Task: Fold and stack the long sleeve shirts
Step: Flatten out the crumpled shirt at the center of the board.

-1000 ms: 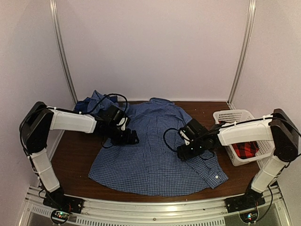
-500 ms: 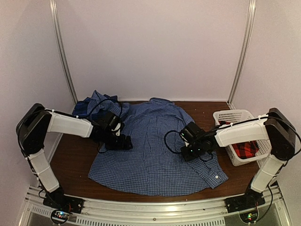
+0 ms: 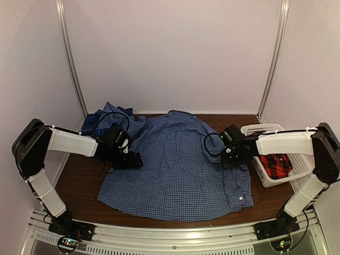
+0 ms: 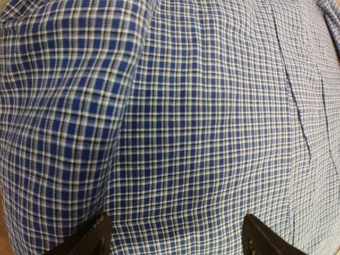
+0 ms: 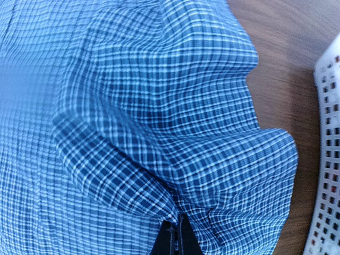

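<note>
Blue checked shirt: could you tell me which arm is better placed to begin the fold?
Right, probably: the right gripper is shut on a pinch of the shirt near the basket; the left gripper hangs open over it, empty.

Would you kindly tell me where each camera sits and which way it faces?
Top external: above and behind the bases, looking down at the table; both arms, left tool and right tool show.
Left wrist: on the left arm, facing down close onto the blue-and-white checked shirt; its spread fingertips show.
Right wrist: on the right arm, facing the shirt's bunched edge and the basket; its shut fingertips show.
Shared: all three see the shirt; top and right wrist share the basket.
</note>
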Robot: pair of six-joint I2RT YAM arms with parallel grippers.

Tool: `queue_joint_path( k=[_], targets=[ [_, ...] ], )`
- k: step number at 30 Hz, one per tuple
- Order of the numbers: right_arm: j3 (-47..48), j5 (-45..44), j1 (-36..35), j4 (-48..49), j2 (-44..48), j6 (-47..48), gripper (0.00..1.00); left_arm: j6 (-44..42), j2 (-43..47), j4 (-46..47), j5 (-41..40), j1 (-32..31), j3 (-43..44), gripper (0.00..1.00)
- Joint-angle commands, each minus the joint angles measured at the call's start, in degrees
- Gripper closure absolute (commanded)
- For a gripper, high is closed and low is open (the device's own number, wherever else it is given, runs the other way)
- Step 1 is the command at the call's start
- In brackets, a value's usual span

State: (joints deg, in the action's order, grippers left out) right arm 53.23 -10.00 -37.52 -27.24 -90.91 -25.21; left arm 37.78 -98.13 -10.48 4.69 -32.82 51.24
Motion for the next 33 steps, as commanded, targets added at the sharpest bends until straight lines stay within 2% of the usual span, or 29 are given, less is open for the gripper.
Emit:
queue_joint_path(
  k=[1,6,11,14,17,20,22,27,33],
  targets=[
    [1.6,-5.0,6.1,-4.2,3.7,1.7,1.00,-0.6,-0.2,-3.9,-2.0,1.8,-2.8,0.14],
    [3.4,-5.3,11.8,-5.1,5.5,3.6,1.00,-1.0,0.2,-5.1,-2.3,3.6,-4.0,0.14],
    [4.2,-5.3,13.5,-5.7,3.6,5.1,1.00,-1.6,0.8,-6.1,-2.7,5.1,-5.0,0.14],
    [4.4,-3.2,13.5,-6.1,3.2,5.4,0.90,-2.0,1.0,-6.8,-2.9,5.8,-5.4,0.14],
    [5.0,3.2,12.8,-5.3,5.4,6.0,0.73,-2.3,1.1,-7.5,-3.1,6.4,-5.5,0.14],
    [6.6,9.4,11.5,-3.4,8.6,5.6,0.64,-2.6,1.1,-8.2,-3.3,6.8,-5.5,0.13],
    [8.1,11.8,11.0,-1.8,9.4,4.7,0.61,-2.8,1.2,-8.6,-3.4,6.9,-5.5,0.13],
    [12.3,15.4,10.9,2.7,3.8,3.7,0.61,-3.2,1.3,-9.0,-3.7,7.0,-5.6,0.14],
    [19.2,19.1,11.1,8.2,-10.2,1.3,0.74,-3.6,1.6,-9.6,-3.6,7.2,-4.9,0.14]
  ],
)
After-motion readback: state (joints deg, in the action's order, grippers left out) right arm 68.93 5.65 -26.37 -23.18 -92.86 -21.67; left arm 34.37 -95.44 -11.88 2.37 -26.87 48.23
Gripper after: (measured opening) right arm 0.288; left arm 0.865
